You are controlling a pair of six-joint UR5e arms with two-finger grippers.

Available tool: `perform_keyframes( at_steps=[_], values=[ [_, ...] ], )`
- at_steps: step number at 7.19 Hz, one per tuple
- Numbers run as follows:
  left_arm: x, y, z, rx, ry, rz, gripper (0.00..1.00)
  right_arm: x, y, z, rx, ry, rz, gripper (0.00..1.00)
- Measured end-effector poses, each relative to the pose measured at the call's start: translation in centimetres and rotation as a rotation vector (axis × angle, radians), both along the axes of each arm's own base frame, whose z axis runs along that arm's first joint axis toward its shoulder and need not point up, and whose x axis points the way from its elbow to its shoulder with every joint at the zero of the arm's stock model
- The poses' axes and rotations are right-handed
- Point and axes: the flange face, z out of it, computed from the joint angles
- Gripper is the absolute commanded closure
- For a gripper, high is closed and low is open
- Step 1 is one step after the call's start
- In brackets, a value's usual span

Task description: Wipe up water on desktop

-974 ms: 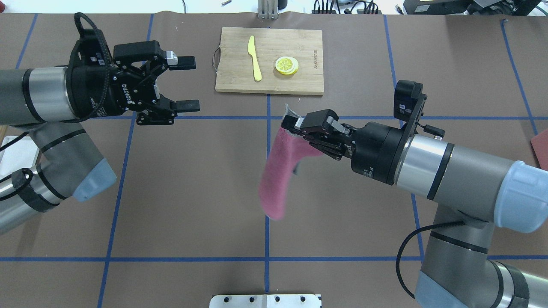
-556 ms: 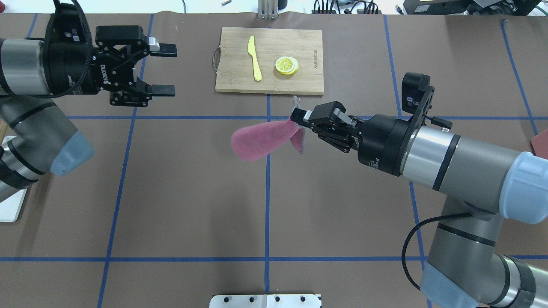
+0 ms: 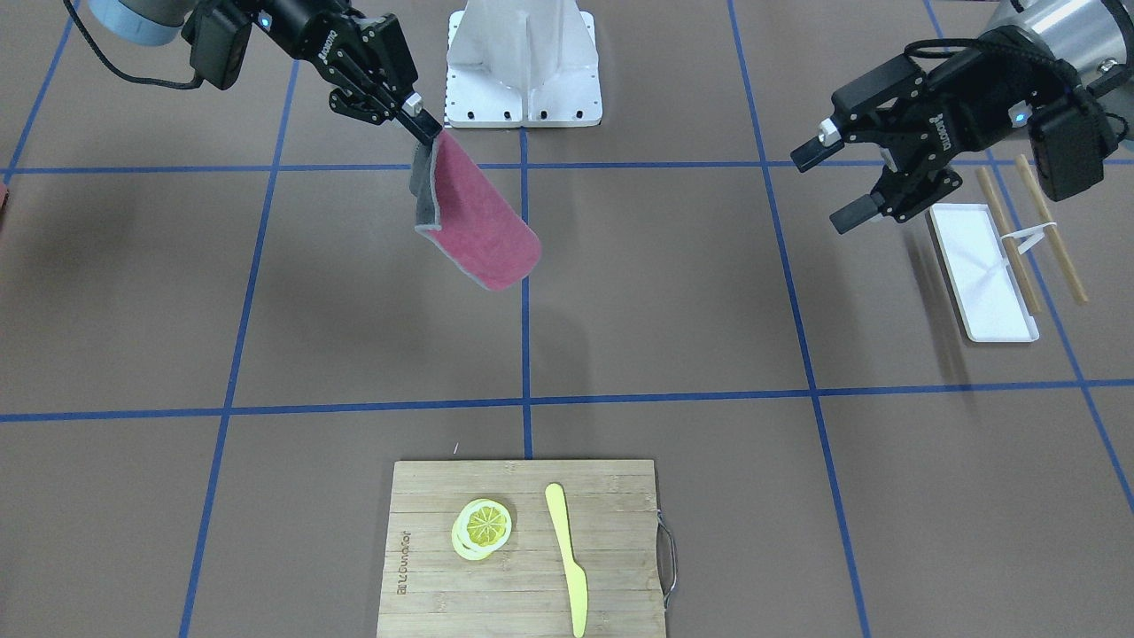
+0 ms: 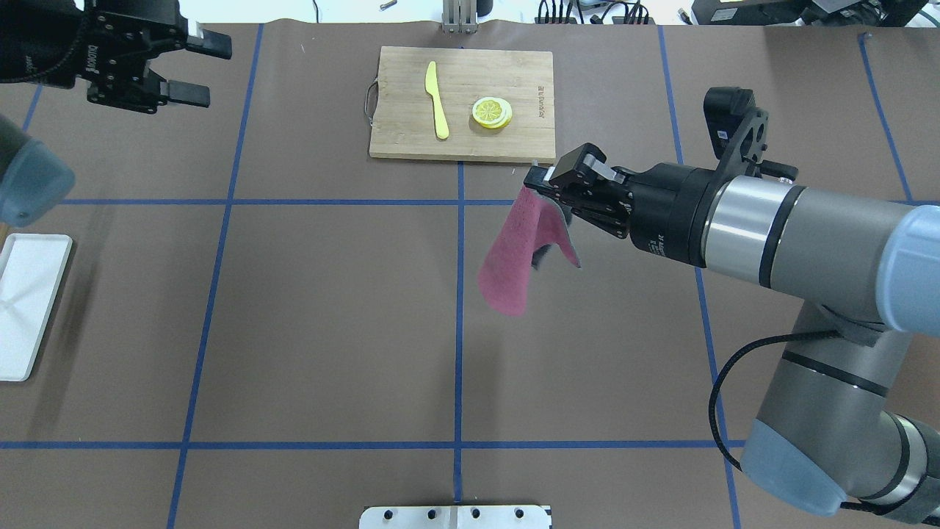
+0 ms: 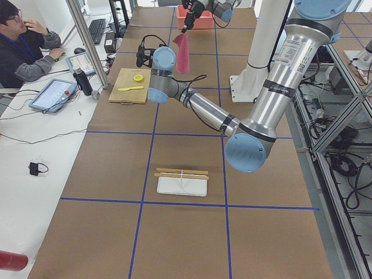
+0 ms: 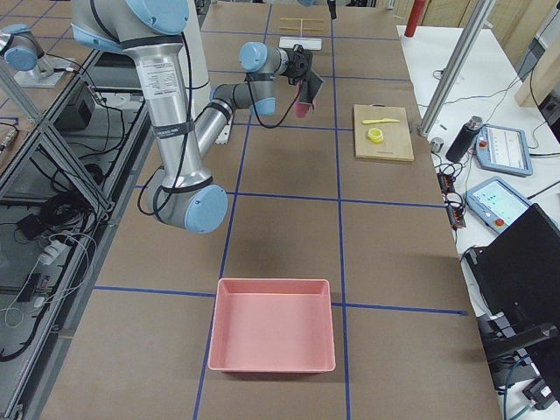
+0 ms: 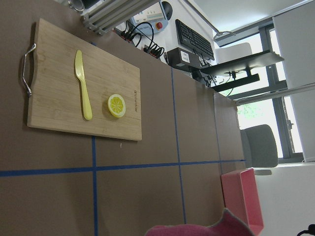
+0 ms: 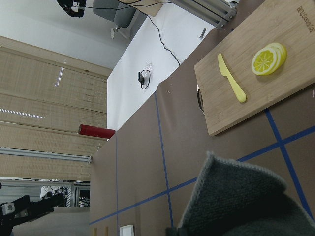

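Observation:
The desktop [image 4: 330, 308] is a wide brown surface with blue tape lines; I see no water on it. My right gripper [image 4: 540, 180] is shut on a corner of a pink cloth with a grey back [image 4: 518, 257]. It holds the cloth in the air right of the table's middle, just in front of the cutting board. From the front the right gripper [image 3: 425, 133] and the hanging cloth [image 3: 483, 230] show at upper left. The cloth's grey side [image 8: 241, 201] fills the bottom of the right wrist view. My left gripper [image 4: 209, 71] is open and empty, raised at the far left; it also shows from the front [image 3: 819, 190].
A wooden cutting board [image 4: 463, 103] with a yellow knife [image 4: 437, 99] and a lemon slice [image 4: 492, 112] lies at the far centre. A white tray [image 4: 26, 301] lies at the left edge, with wooden sticks [image 3: 1001, 239] beside it. A pink bin [image 6: 271, 337] stands at the right end.
My left arm has drawn back to the far left corner, still open. My right gripper has shifted right and farther out; the cloth swung left, then fell back to hang down.

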Motion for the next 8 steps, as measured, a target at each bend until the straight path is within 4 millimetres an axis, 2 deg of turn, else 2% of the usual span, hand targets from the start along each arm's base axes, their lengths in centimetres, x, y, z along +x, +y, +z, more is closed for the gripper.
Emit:
perform_keyframes(
  at_steps=[2, 4, 6, 8],
  values=[
    [-2.6, -1.6, 2.8, 0.164, -0.167, -0.070, 0.01, 0.1, -0.1, 0.2, 0.000, 0.010, 0.002, 1.00],
    [-6.1, -2.9, 6.4, 0.255, -0.335, -0.108, 0.01, 0.3, -0.4, 0.4, -0.004, 0.019, 0.008, 1.00],
    [-9.9, -4.0, 9.6, 0.304, -0.482, -0.123, 0.01, 0.4, -0.7, 0.1, -0.020, 0.045, 0.014, 1.00],
    [-13.6, -5.1, 12.0, 0.310, -0.604, -0.109, 0.01, 0.3, -1.1, -0.1, -0.045, 0.084, 0.020, 1.00]
  ],
)
